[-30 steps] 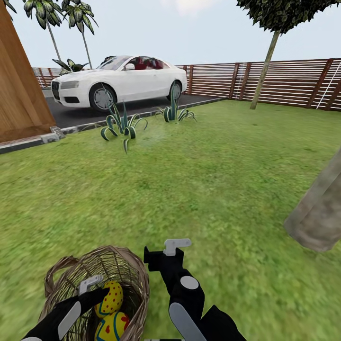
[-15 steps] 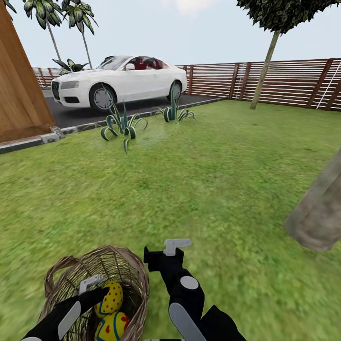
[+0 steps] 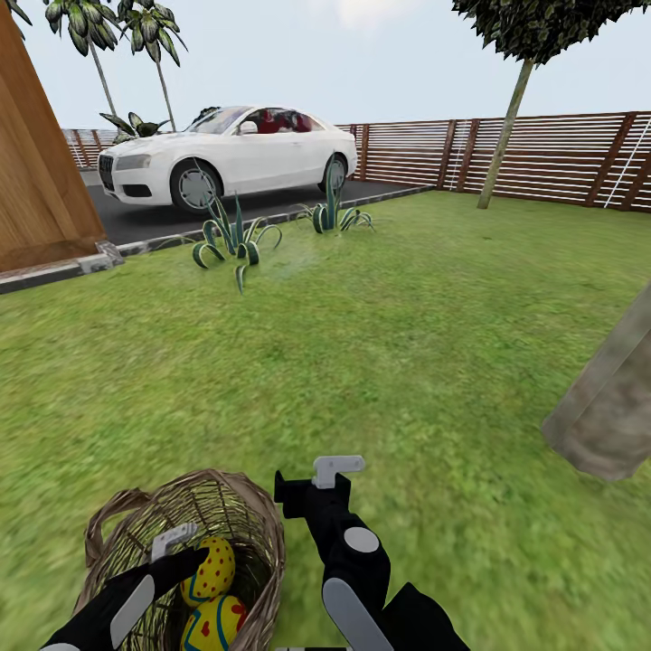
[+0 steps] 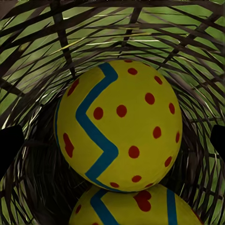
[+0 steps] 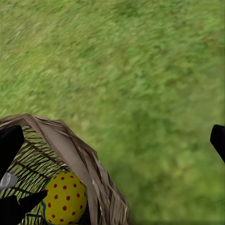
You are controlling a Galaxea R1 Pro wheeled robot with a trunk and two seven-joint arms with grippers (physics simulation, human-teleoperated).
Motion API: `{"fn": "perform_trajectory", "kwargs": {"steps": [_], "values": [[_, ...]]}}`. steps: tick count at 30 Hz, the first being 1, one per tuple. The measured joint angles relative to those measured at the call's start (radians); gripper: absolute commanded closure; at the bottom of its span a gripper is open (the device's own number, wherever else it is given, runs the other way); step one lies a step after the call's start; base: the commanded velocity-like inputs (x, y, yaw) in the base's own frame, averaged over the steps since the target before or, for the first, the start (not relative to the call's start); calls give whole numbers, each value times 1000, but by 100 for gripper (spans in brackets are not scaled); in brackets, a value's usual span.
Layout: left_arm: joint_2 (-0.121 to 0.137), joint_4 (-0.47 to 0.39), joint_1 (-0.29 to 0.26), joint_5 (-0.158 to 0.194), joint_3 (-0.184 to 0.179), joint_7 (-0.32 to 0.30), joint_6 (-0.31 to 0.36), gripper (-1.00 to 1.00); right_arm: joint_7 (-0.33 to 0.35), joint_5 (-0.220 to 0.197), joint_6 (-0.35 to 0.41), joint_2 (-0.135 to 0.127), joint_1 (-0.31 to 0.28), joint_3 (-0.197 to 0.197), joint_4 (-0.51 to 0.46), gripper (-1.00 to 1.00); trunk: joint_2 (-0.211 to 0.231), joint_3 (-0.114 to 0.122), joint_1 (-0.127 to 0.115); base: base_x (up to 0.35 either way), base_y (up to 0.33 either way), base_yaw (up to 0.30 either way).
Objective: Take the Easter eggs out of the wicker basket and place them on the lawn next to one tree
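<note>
white car (image 3: 231,149) parked on dark driveway (image 3: 235,210), brown slat fence (image 3: 542,154) behind, spiky plants (image 3: 233,237), palm trees (image 3: 127,36), pale hazy sky

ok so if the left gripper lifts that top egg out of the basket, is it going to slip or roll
Probably slippery: the top egg looks smooth and rounded, so the open left gripper would likely need to close across its middle. It may disturb the second egg that seems to sit against it in the wicker basket. Set on the flat lawn, it could roll a little.
</note>
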Motion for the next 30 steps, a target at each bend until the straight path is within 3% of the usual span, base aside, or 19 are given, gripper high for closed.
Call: {"fn": "perform_trajectory", "kwargs": {"steps": [10, 16, 19, 30], "values": [[0, 0, 0, 1, 0, 0, -1, -100, -7, 2, 1, -9, -5, -22, 0, -100, 0, 0, 0, 0, 0, 0], [0, -2, 1, 0, 0, 1, -1, -100, -1, 6, 10, -30, -7, -152, 0, -100, 0, 0, 0, 0, 0, 0], [0, -2, 1, 0, 0, 0, -1, -100, 0, 4, 10, -44, -7, -175, 0, -100, 0, 0, 0, 0, 0, 0], [0, -2, 1, 1, 0, -1, -1, -100, 1, 5, 12, -53, -7, -187, 0, -100, 0, 0, 0, 0, 0, 0]]}}
